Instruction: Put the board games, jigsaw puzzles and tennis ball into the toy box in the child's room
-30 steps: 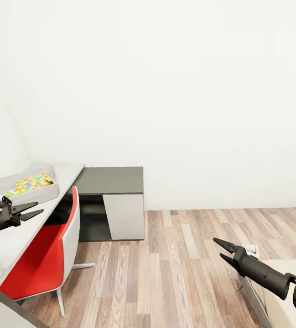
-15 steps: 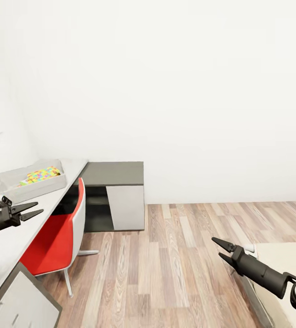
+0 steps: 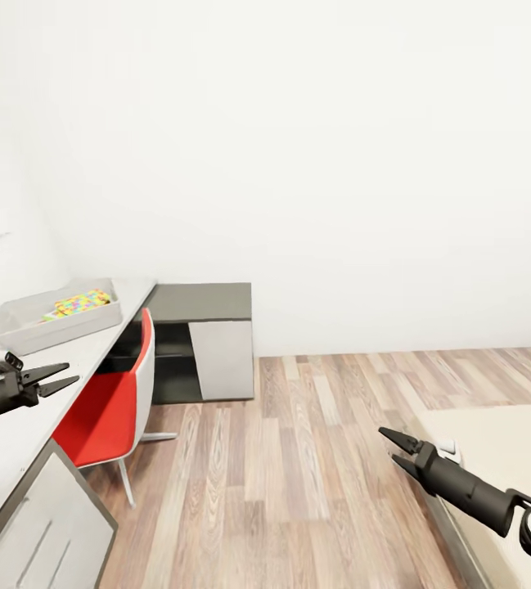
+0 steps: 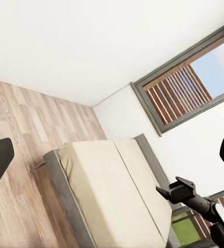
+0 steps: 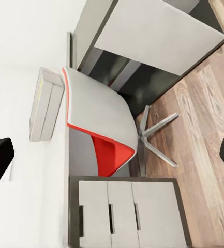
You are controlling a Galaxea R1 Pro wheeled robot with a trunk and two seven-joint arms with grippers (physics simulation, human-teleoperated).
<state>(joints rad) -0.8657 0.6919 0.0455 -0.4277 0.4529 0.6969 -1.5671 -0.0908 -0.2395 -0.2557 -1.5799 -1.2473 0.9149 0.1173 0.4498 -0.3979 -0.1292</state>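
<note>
The light grey toy box stands at the far end of the pale table, with a multicoloured jigsaw puzzle lying inside it. My left gripper hovers open over the table's near part, holding nothing. My right gripper is open and empty above the wood floor, beside a corner of the bed. In the left wrist view the beige bed is bare. The toy box is seen from the side in the right wrist view. The board games and tennis ball are out of view.
A red chair is pushed against the table, by the dark grey section with a white door. Drawers sit under the table's near end. Open wood floor lies between table and bed. A window is above the bed.
The whole view has shifted: the table and toy box sit further off at the left, and more of the bed shows at lower right. Both grippers keep their open pose.
</note>
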